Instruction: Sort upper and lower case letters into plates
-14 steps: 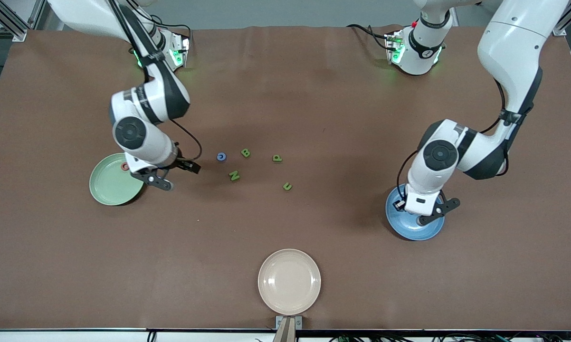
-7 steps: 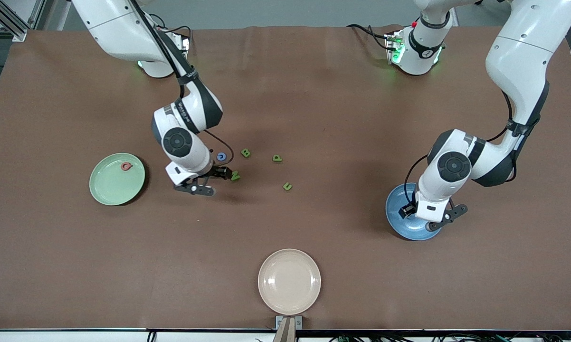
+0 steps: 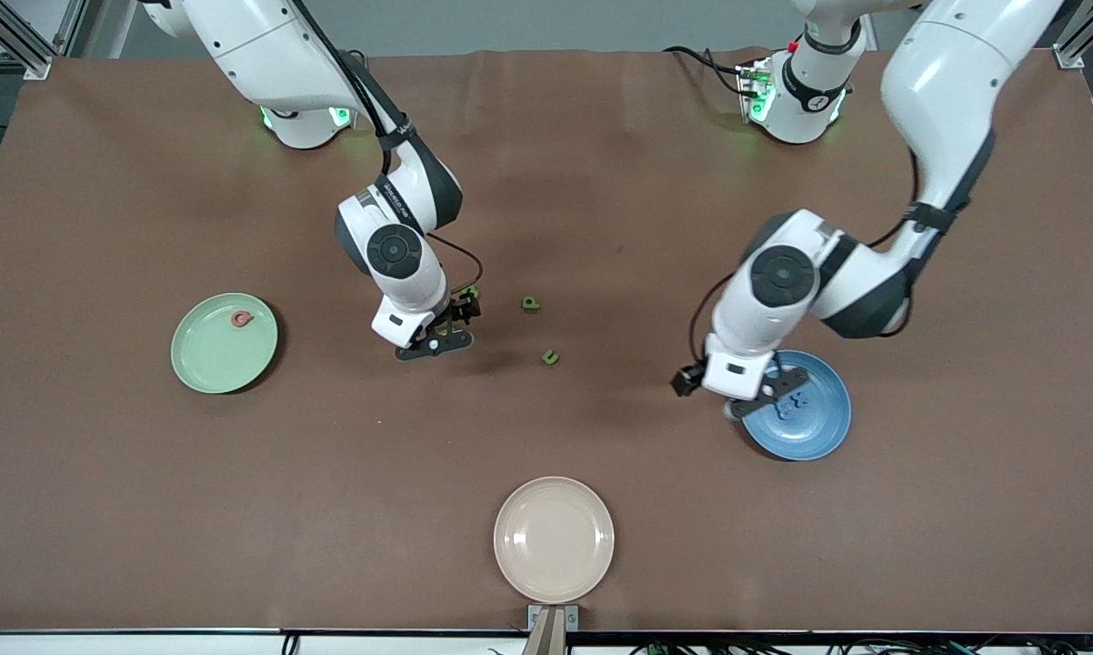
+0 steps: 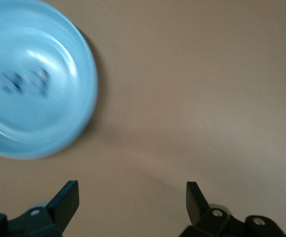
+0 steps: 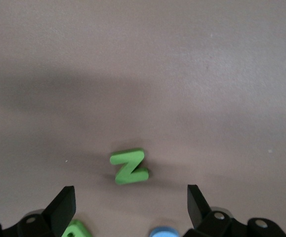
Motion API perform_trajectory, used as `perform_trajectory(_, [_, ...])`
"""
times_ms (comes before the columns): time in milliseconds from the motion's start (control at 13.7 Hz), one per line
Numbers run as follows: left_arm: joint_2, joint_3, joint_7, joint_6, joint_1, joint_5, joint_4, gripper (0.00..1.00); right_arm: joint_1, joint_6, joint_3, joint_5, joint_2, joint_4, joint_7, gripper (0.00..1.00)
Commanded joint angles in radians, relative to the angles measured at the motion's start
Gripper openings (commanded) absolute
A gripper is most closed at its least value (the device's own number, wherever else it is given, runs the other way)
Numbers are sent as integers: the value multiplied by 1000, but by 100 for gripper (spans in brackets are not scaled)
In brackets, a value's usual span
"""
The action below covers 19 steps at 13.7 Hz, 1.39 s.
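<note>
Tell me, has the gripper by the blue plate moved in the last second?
Yes. The left gripper slid off the blue plate toward the table's middle, now over its rim, open and empty.

Frame centre crowded — right claw [image 3: 448,329] over green N [image 5: 129,167], two green letters [image 3: 531,304] alongside. Lower desk [image 3: 237,509] open except cream plate [image 3: 554,539] at bottom centre.

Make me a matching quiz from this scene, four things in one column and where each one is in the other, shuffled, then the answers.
1. pink-red letter
2. green N
3. left gripper
4. cream plate

A. table edge nearest the front camera
B. in the pale green plate
C. over the blue plate's rim
D. on the mat under the open right gripper

1-B, 2-D, 3-C, 4-A
</note>
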Motion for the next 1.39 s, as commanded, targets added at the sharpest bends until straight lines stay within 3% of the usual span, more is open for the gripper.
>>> perform_trajectory(0, [90, 8, -118, -20, -125, -8, 109, 91, 2, 54, -7, -53, 48, 12, -12, 92])
perform_trajectory(366, [183, 35, -363, -12, -299, 4, 183, 94, -3, 55, -7, -55, 59, 19, -12, 82])
perform_trajectory(658, [243, 238, -522, -9, -536, -9, 278, 93, -1, 55, -7, -53, 61, 19, -9, 74])
perform_trajectory(1316, [369, 253, -660, 65, -598, -6, 393, 90, -4, 63, -7, -43, 79, 19, -7, 30])
